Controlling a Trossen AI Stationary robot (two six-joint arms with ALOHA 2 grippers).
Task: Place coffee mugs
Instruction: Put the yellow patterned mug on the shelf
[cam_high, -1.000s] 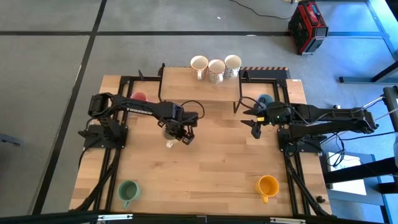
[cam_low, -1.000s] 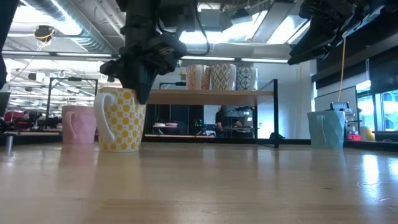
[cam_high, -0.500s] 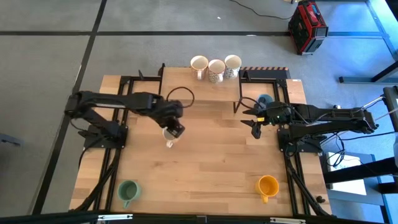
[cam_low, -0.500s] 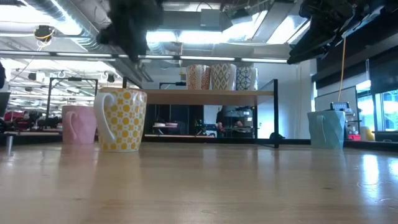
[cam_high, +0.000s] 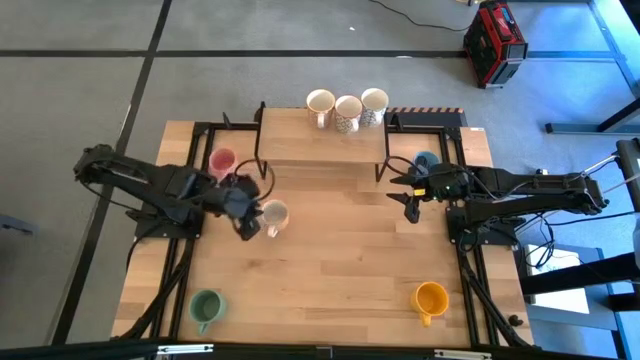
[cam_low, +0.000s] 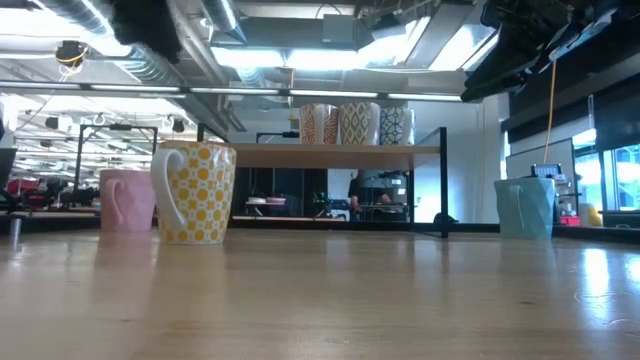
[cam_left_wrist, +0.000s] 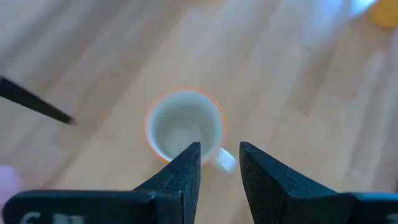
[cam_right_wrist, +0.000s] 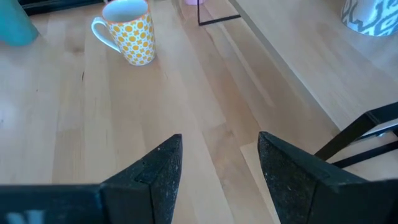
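The surface (cam_high: 330, 260) is pale blond wood. Just beside the dark left hand (cam_high: 246, 222) stands a cream mug with orange-yellow dots (cam_low: 194, 192); past it, a pink mug (cam_low: 125, 200). Near the dark right hand (cam_high: 409, 200) is a light blue mug (cam_low: 525, 208). Further off sit a green mug (cam_high: 206, 306) and an orange-yellow mug (cam_high: 431, 298). The three shelf mugs (cam_low: 355, 124) look cream with patterns, perhaps orange and blue.

You have three mugs (cam_high: 347, 108) in a row on the shelf (cam_high: 300, 140) at the table's (cam_high: 330, 270) far edge. One mug (cam_high: 274, 216) stands mid-table, left of centre, just beside the left gripper (cam_high: 247, 226).
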